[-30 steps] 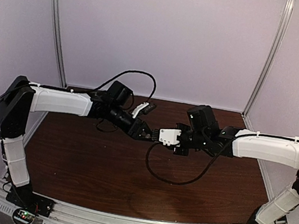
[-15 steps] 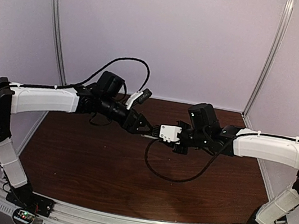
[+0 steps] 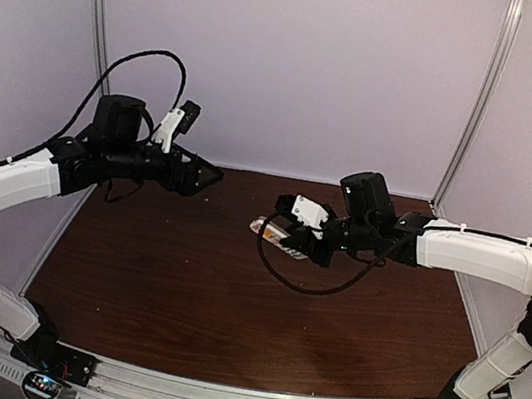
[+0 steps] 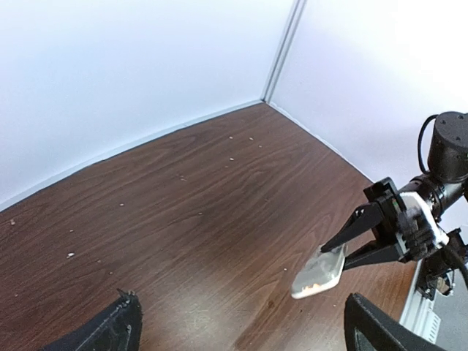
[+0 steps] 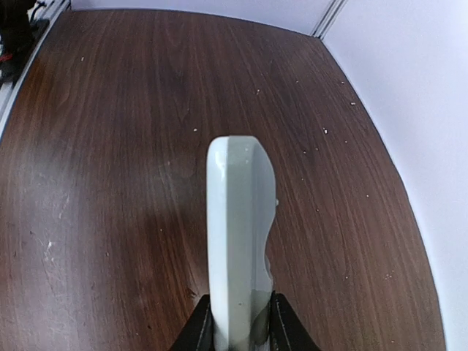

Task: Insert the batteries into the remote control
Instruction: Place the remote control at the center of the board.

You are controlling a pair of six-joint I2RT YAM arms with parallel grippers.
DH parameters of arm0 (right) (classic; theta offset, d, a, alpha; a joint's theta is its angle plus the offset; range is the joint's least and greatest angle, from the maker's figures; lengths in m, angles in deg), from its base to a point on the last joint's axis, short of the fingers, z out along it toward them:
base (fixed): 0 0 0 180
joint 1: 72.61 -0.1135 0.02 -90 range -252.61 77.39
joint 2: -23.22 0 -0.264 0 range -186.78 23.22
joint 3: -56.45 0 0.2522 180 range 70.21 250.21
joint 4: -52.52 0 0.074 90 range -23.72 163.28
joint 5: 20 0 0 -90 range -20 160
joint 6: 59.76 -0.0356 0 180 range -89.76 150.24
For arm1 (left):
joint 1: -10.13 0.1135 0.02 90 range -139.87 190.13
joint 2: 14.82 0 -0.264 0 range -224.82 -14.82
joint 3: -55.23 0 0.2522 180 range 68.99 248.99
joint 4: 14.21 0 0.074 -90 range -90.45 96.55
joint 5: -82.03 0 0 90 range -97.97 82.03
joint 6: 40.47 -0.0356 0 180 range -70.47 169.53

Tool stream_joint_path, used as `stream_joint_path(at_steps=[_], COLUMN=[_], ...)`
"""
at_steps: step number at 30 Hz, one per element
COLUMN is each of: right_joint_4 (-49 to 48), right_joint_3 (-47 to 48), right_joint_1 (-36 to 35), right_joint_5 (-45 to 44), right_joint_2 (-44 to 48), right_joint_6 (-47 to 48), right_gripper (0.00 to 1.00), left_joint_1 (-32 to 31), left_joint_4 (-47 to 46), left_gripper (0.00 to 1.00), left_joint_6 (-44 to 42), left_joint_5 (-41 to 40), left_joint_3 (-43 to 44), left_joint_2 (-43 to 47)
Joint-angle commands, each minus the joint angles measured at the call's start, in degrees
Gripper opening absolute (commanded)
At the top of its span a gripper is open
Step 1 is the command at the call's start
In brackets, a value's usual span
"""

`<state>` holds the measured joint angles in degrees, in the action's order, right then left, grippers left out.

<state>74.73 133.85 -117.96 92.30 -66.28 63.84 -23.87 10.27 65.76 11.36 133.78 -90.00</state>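
My right gripper [image 3: 298, 242] is shut on the remote control [image 3: 269, 228] and holds it above the middle of the brown table [image 3: 181, 287]. In the right wrist view the remote control [image 5: 238, 227] stands on edge between the jaws of the right gripper [image 5: 235, 316]. From the left wrist view the remote control [image 4: 319, 272] shows a pale grey back and an orange patch at its free end, with the right gripper [image 4: 335, 257] clamped on its far end. The left gripper [image 3: 207, 176] hangs open and empty at the back left; its fingers [image 4: 110, 333] frame the view. The batteries are out of view.
A black cable [image 3: 302, 288] loops below the right wrist. Another cable [image 3: 135, 67] arches over the left arm. White walls and metal corner posts [image 3: 479, 102] close the table at the back and sides. Small pale specks [image 4: 71, 254] dot the wood.
The left gripper has opened wide and pulled back up and to the left, away from the remote control. The right gripper has shifted slightly left and back, still holding the remote control.
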Motion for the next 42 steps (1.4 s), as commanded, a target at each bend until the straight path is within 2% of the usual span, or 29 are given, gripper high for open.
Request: stream_joint_path(at_steps=[1, 6, 11, 13, 16, 23, 26, 33, 42], right_joint_4=[0.5, 1.0, -8.8, -16.1, -27.1, -41.3, -38.6, -23.5, -19.3], right_joint_3=[7.0, 11.5, 9.3, 7.5, 4.7, 0.1, -1.3, -1.0, -0.6], right_joint_1=[4.7, 8.0, 9.3, 10.3, 10.8, 11.1, 11.2, 11.1, 10.3], right_joint_5=[11.6, 22.8, 27.5, 29.7, 30.0, 26.1, 23.5, 16.2, 8.4], right_joint_2=[-4.0, -9.7, -11.9, -13.6, -15.5, -18.9, -19.6, -19.6, -21.9], right_joint_6=[-16.7, -31.8, -49.3, -58.8, -71.2, -92.0, -93.3, -83.5, -82.8], right_gripper=[0.02, 0.0, 0.0, 0.0, 0.0, 0.0, 0.0, 0.0, 0.01], left_joint_1=[0.3, 0.3, 0.3, 0.3, 0.4, 0.3, 0.3, 0.3, 0.3], left_joint_4=[2.1, 5.0, 4.6, 2.9, 1.2, -2.2, -3.2, -5.1, -4.0], left_gripper=[0.98, 0.98, 0.98, 0.98, 0.98, 0.97, 0.98, 0.98, 0.98], left_joint_6=[-1.9, -2.0, -1.6, -1.4, -1.4, -3.4, -4.0, -2.7, -2.4], left_joint_5=[-11.3, -18.0, -22.8, -23.5, -23.6, -21.2, -20.3, -19.7, -20.3], left_joint_3=[-4.0, -7.3, -10.4, -11.7, -11.6, -8.6, -7.3, -6.3, -5.6], left_joint_2=[6.5, 12.6, 15.2, 15.2, 13.3, 6.5, 3.2, -0.4, -1.8])
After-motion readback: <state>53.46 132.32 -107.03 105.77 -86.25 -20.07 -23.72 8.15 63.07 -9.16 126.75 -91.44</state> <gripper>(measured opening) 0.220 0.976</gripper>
